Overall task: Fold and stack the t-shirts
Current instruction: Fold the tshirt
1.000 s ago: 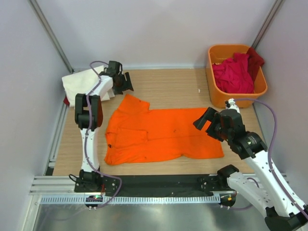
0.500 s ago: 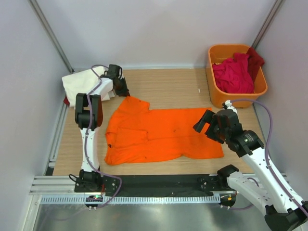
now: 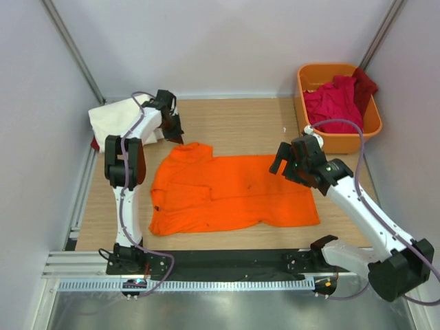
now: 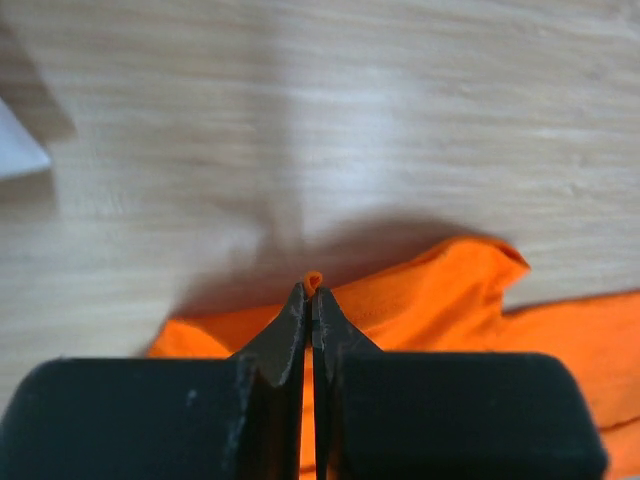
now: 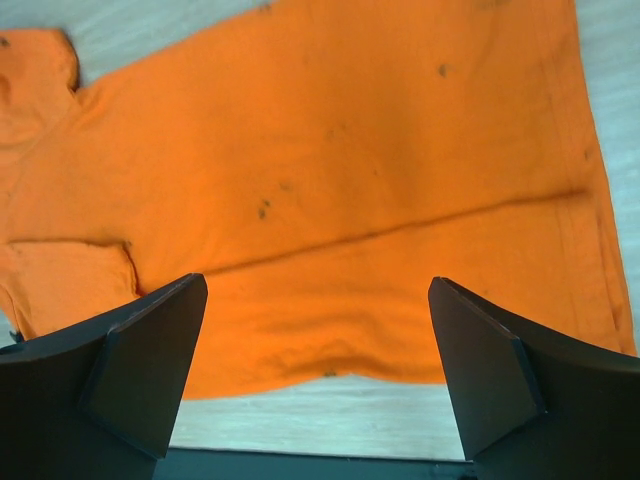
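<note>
Item: orange t-shirt (image 3: 230,192), spread flat on the wooden counter (image 3: 234,120) between the two sets of jaws, with its sleeves toward the left jaws and its hem end toward the right jaws. A few small dark flecks show on the cloth in the right wrist view. Left jaws: at the end of the left arm (image 3: 125,165), closed tight on the orange t-shirt. A small peak of the shirt's edge is pinched between the tips at the far sleeve corner. The cloth rises in a low ridge up to the tips, and bare counter lies just beyond them. Right jaws: at the end of the right arm (image 3: 357,203), spread wide and holding nothing, hanging over the hem end of the orange t-shirt. The two dark fingers (image 5: 140,360) frame the cloth below them, and no cloth is seen against either one. Item: cream-white t-shirt (image 3: 113,120), lying in a folded heap to the left of the left jaws, near them and close to the side wall. Item: dark red cloth (image 3: 94,143), showing only as a sliver under the near edge of the cream-white t-shirt. Item: crimson t-shirts (image 3: 333,106), heaped unfolded in the orange tub (image 3: 300,96), which stands just beyond and to the right of the right jaws. A darker red piece hangs over the tub's far right corner.
</note>
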Available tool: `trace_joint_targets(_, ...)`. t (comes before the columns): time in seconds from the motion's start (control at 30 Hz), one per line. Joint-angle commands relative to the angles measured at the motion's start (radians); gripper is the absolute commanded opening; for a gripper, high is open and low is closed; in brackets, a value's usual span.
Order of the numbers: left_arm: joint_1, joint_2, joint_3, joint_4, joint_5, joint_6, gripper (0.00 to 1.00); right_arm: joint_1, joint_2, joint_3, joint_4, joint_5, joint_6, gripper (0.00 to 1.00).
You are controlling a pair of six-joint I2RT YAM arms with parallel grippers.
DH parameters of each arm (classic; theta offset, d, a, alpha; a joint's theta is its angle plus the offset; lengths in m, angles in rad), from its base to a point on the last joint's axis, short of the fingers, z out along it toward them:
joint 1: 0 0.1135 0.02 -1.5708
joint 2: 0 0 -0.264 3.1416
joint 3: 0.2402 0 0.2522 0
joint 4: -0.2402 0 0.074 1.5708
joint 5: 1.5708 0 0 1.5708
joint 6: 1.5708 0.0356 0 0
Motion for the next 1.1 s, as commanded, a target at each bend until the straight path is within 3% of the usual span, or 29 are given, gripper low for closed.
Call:
trace_joint_targets(0.0, -0.028, -0.135, -0.001, -0.098, -0.008, 0.022, 0.0, -0.001, 0.102, 0.14, 0.095, 0.057, -0.067, 1.0)
trace_joint_targets(0.17, -0.058, -0.241, -0.081, -0.036, 0.017, -0.008, 0.0, -0.102, 0.311, 0.253, 0.137, 0.005, -0.12, 1.0)
trace_joint_targets(0.27, -0.06, -0.249, -0.043, -0.048, 0.086, -0.028, 0.0, -0.187, 0.408, 0.336, 0.129, -0.015, -0.16, 0.98)
trace_joint_targets(0.4, -0.054, -0.314, -0.076, -0.026, 0.123, -0.047, 0.0, -0.21, 0.575, 0.425, 0.123, 0.06, -0.194, 0.96)
trace_joint_targets(0.63, -0.017, -0.347, -0.113, -0.008, 0.158, -0.061, 0.0, -0.238, 0.831, 0.55, 0.137, 0.126, -0.206, 0.77)
trace_joint_targets(0.77, 0.028, -0.353, -0.118, -0.002, 0.182, -0.084, 0.0, -0.241, 0.9, 0.58, 0.143, 0.192, -0.202, 0.72)
trace_joint_targets(0.9, 0.066, -0.35, -0.13, 0.014, 0.215, -0.104, 0.0, -0.241, 0.942, 0.576, 0.155, 0.231, -0.183, 0.6)
trace_joint_targets(1.07, 0.08, -0.353, -0.133, 0.017, 0.224, -0.105, 0.0, -0.241, 0.983, 0.576, 0.163, 0.22, -0.163, 0.61)
